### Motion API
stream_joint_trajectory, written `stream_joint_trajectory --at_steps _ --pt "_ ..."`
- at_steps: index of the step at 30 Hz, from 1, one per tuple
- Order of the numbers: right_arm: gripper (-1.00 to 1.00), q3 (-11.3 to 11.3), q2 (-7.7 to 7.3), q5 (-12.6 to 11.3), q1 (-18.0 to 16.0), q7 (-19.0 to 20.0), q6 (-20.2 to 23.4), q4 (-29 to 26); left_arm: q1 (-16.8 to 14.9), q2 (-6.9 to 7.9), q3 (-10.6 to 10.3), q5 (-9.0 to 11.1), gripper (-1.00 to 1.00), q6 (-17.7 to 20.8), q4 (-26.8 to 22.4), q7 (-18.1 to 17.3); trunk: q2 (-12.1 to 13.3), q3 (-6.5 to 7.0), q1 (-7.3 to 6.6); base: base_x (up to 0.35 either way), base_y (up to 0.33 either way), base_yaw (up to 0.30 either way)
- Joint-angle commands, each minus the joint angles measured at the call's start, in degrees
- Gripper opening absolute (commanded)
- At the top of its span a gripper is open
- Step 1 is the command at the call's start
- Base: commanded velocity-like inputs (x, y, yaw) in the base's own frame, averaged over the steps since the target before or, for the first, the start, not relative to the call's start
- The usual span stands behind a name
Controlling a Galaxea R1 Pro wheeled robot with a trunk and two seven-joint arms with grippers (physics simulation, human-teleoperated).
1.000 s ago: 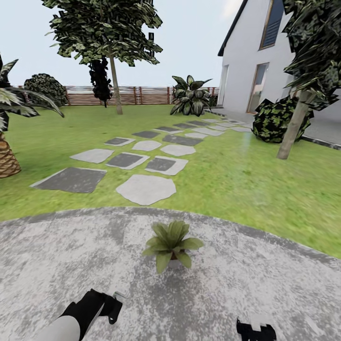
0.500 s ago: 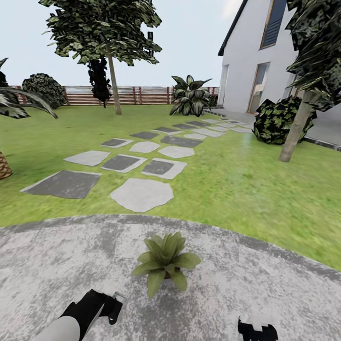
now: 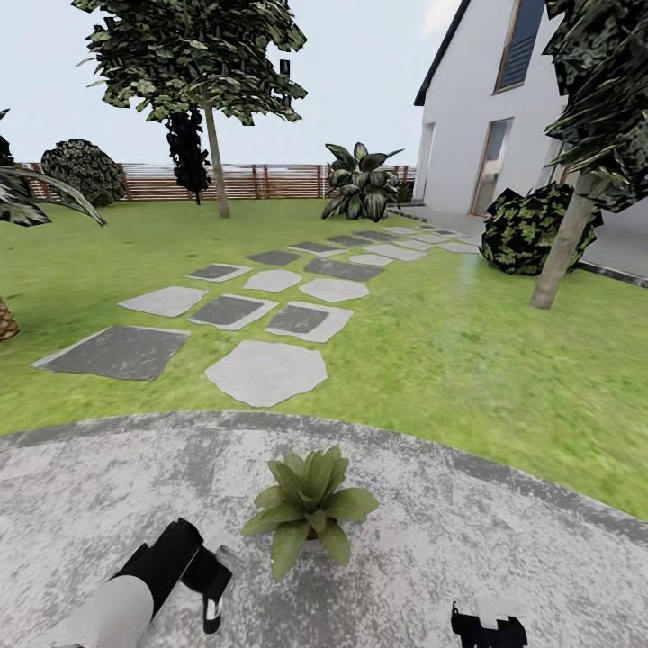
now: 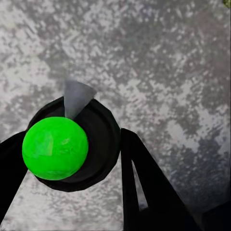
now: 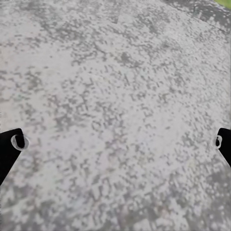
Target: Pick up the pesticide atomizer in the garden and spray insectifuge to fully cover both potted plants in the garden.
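the head camera looks forward and down across the grey patio [image 3: 504,540] toward the lawn [image 3: 468,360] and fence [image 3: 261,182], while both wrist cameras face down, close above that same mottled paving.

Before me, a grey patio [image 3: 504,549], stepping stones [image 3: 266,371] crossing lawn [image 3: 468,360], a slat fence [image 3: 261,182], a white house [image 3: 477,117]

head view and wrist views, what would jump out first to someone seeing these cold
A small potted plant sits alone on the grey paved patio, straight ahead of the robot. Beside it, the left tool grips a dark spray bottle with a vivid green ball on top. Beyond, stepping stones cross the lawn towards a wooden fence.
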Motion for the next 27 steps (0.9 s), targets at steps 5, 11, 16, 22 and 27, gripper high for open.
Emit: stream_joint_trajectory --at_steps 5,11,16,22,27 --pt "1.00 -0.28 0.06 0.55 -0.04 -0.19 -0.21 0.06 -1.91 0.06 -4.39 -1.03 -1.00 5.49 -2.61 -1.60 -0.02 -0.06 -0.01 0.000 0.000 0.000" --pt "1.00 -0.28 0.30 0.55 -0.04 -0.19 -0.15 0.06 -2.14 1.85 -9.47 -3.11 -1.00 7.41 -2.80 -9.37 -0.02 -0.06 -0.01 0.000 0.000 0.001" --pt "1.00 -0.28 0.35 0.55 -0.04 -0.19 -0.20 0.06 -2.41 3.31 -9.64 -6.91 -1.00 7.52 -4.13 -14.42 -0.02 -0.06 -0.01 0.000 0.000 0.205" --pt "1.00 -0.36 -0.04 0.55 -0.04 -0.19 -0.22 -0.01 -4.64 3.26 -9.61 -10.01 -1.00 7.68 -4.40 -16.70 -0.02 -0.36 -0.01 0.060 0.000 0.188" --pt "1.00 -0.44 0.07 0.36 -0.04 -0.55 -0.21 -0.03 -4.90 2.81 -9.71 -10.30 -1.00 7.70 -4.40 -17.00 -0.02 -0.44 -0.01 0.293 -0.050 0.025"
